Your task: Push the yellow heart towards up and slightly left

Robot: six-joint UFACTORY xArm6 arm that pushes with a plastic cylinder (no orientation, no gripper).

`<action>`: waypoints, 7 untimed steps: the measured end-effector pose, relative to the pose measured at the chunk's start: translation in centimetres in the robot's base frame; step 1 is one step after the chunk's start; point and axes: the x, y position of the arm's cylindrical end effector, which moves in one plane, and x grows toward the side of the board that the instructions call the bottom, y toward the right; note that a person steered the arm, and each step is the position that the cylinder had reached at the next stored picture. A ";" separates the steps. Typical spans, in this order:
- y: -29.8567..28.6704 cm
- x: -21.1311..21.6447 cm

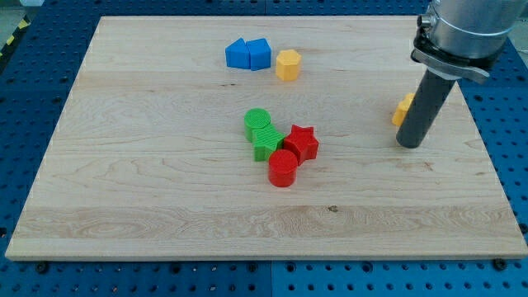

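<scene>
While the pale wooden worktop (165, 198) fills nearly the whole view over a blue pegboard (33, 66), the arm (462, 29) comes in from the view's top right, at about two o'clock from the board's middle, as a grey metal collar carrying a straight dark rod. There is no pincer on this arm, so nothing is gripped or held; the rod simply stands upright, and my tip (409, 144) rests on the worktop near its right edge. Just at the tip's eleven to twelve o'clock, partly hidden behind the rod, a yellow block (403, 108) peeks out; only a small slice of it shows, so I cannot tell its shape for certain, nor whether the rod touches it. Near the middle sits a tight cluster: a green cylinder (257, 122) with a second green block (266, 142) at its five o'clock, a red star (301, 142) at three o'clock of that block, and a red cylinder (282, 168) at the star's seven o'clock, all touching or nearly so. Toward twelve o'clock of the cluster lie two blue blocks (247, 54) pressed together, and a yellow hexagonal block (288, 64) sits just at their three o'clock, well apart from the tip.
</scene>
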 end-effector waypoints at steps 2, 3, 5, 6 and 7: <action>2.9 -1.7; 3.4 -2.0; 3.1 -5.3; 2.3 -5.5; 0.6 -5.5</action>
